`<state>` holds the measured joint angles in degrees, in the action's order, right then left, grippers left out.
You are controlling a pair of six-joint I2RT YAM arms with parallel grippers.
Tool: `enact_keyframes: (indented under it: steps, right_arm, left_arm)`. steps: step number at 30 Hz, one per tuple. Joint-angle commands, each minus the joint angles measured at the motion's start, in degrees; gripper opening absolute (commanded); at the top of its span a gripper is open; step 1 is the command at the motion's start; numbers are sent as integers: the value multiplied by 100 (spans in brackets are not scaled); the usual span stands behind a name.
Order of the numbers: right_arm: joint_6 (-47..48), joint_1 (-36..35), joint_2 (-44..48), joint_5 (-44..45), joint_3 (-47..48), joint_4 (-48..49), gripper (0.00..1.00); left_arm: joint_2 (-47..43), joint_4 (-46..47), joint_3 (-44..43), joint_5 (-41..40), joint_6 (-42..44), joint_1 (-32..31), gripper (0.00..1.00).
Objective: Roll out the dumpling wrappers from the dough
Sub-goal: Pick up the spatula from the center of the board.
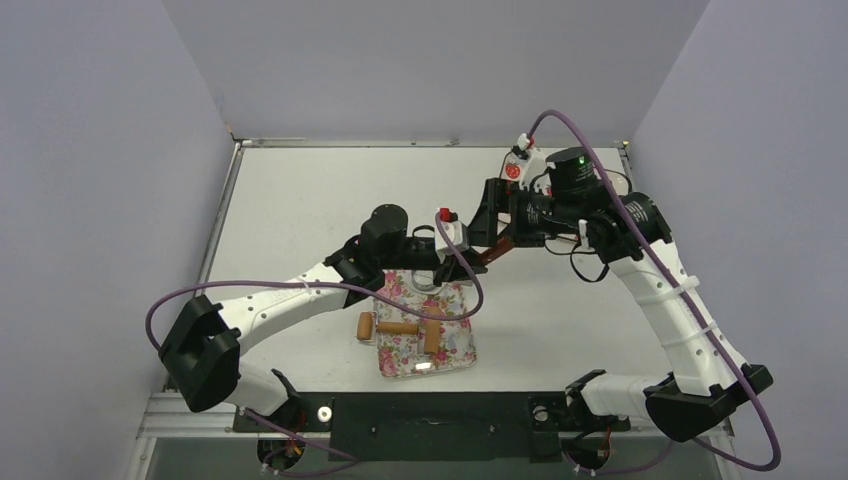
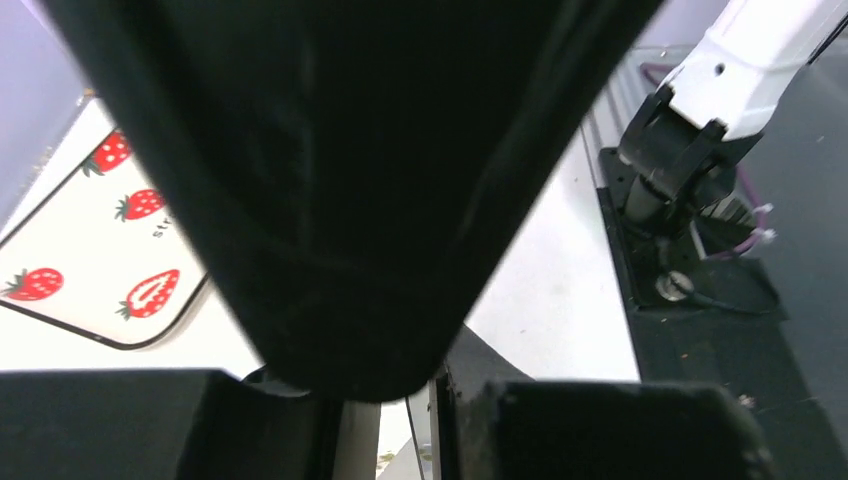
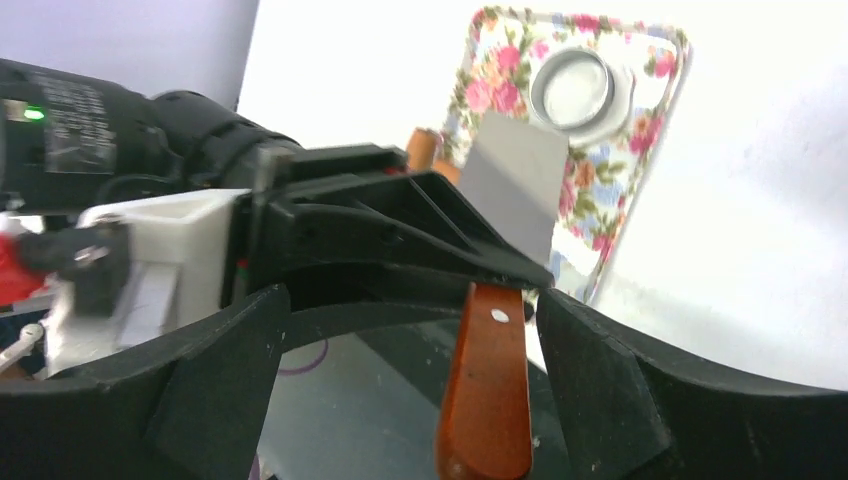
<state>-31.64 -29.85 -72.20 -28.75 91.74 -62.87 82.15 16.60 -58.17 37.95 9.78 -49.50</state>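
We see a white table with pale purple walls around it. Close to the arm bases sits a flowery tray. A brown wooden roller lies across the tray, and one end pokes past the tray's left edge.

Farther along the tray a silver ring lies flat. The dough is a flat whitish patch on the tray, and it shows inside the ring.

Over the far end of the tray the two arms meet. A spatula with a red-brown handle is up in the air there, and its shiny blade points at the tray. The left gripper has its jaws squeezed narrow on the spatula, right where the blade joins the handle. The right gripper has its jaws wide apart. One finger is on each side of the handle, and we see gaps between the fingers and the wood.

Something dark blocks most of the left wrist view. At its edge we see a white mat with red strawberries.
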Motion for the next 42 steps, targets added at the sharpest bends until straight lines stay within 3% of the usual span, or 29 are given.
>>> enact_keyframes:
  steps: [1, 6, 9, 12, 18, 27, 31, 34, 36, 38, 41, 42]
  right_arm:
    - [582, 108, 185, -308, 332, 860, 89]
    - [1713, 539, 753, -1210, -143, 1626, 89]
    - [1514, 904, 991, -2192, -411, 2635, 90]
    - [1374, 1070, 871, -2870, -411, 2852, 89]
    - [940, 989, 515, -3232, -455, 3263, 83]
    - [763, 624, 797, -3268, -1068, 3889, 70]
    - [772, 616, 834, -3241, -1221, 3873, 52]
    - [734, 554, 812, -3087, -1185, 3841, 17]
    - [892, 418, 755, -2710, -1032, 3628, 5]
    - [1239, 329, 759, -2142, -824, 3230, 0]
    - [1564, 297, 1022, -1168, -1016, 2963, 0]
    - [1645, 291, 1076, -759, -1109, 2964, 0]
  left_arm:
    - [-305, 1092, -27, 40, -1420, 141, 0]
    - [-450, 1808, 7, 196, -2358, 330, 0]
    - [-584, 1960, -19, 211, -2579, 327, 0]
    - [-650, 2075, 20, 247, -2609, 331, 0]
    - [-674, 2202, -28, 443, -2668, 330, 0]
    - [-696, 2397, -75, 502, -2982, 379, 0]
    - [-682, 2474, -82, 480, -3192, 447, 0]
    - [-680, 2480, -79, 461, -3242, 465, 0]
    - [-664, 2431, -73, 465, -3255, 481, 0]
    - [-668, 2276, -76, 391, -3270, 524, 0]
    - [-735, 1874, -55, 45, -3362, 668, 31]
    - [-748, 1812, -30, 63, -3326, 704, 33]
